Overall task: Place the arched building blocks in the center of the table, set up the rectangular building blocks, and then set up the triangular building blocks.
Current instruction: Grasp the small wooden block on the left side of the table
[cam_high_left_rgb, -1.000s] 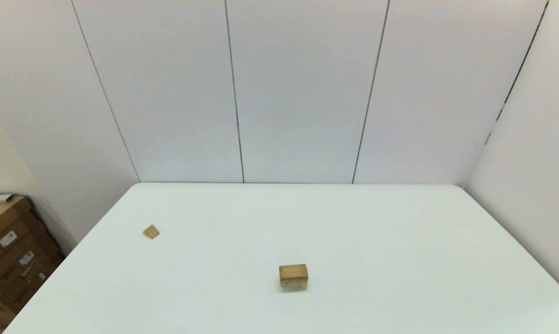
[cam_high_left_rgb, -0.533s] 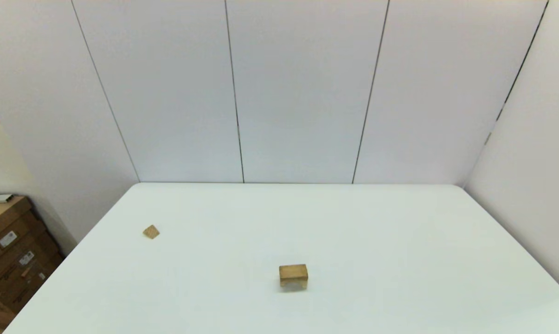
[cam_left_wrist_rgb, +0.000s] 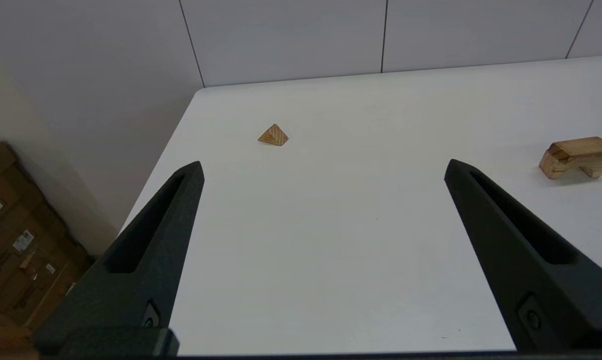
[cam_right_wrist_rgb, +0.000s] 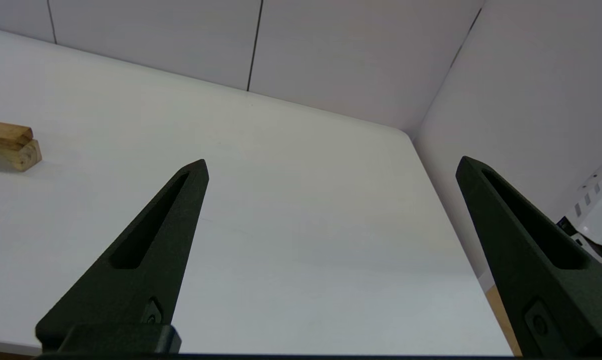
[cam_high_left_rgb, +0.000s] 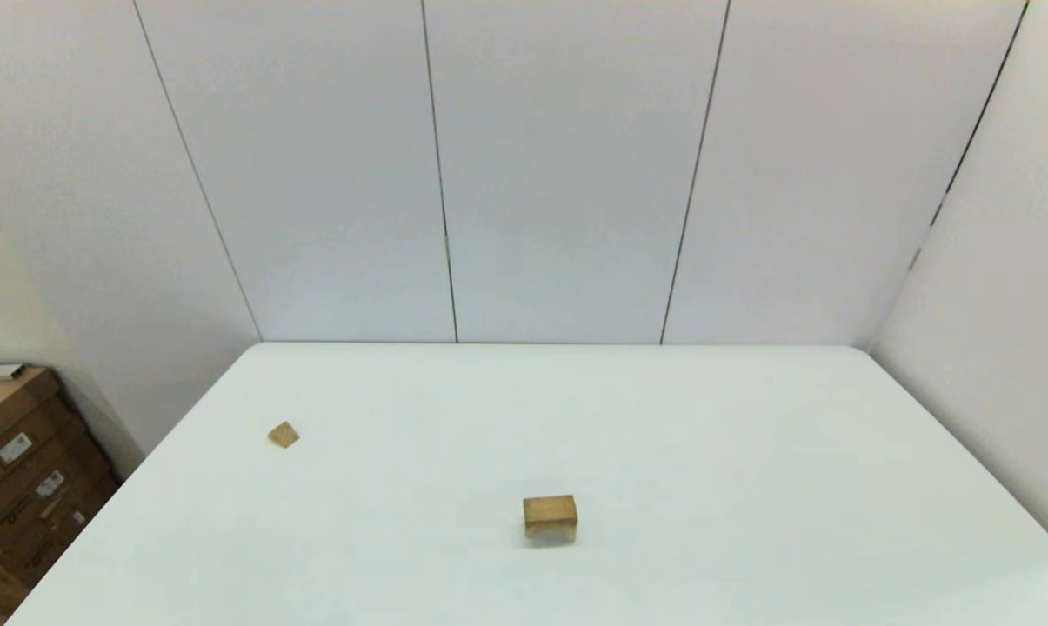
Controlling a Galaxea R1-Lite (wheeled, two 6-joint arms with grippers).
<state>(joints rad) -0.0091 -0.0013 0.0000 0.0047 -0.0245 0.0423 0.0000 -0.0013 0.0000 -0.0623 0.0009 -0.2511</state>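
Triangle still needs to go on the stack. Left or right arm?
Left, probably. The triangular block lies on the table's left side, ahead of the open left gripper. The right gripper, also open, faces the far right corner, without the triangle in view.

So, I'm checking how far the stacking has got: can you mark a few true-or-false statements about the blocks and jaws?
1. The small tan wooden wedge lies alone towards the left side of the white table. True.
2. The flat orange-brown wooden slab lies on the table apart from the pale chunky arched wooden block. False: it rests on top of that block.
3. The left gripper grips the wedge. False: its jaws are open and empty, and the wedge lies farther off.
4. The right gripper has open, empty jaws. True.
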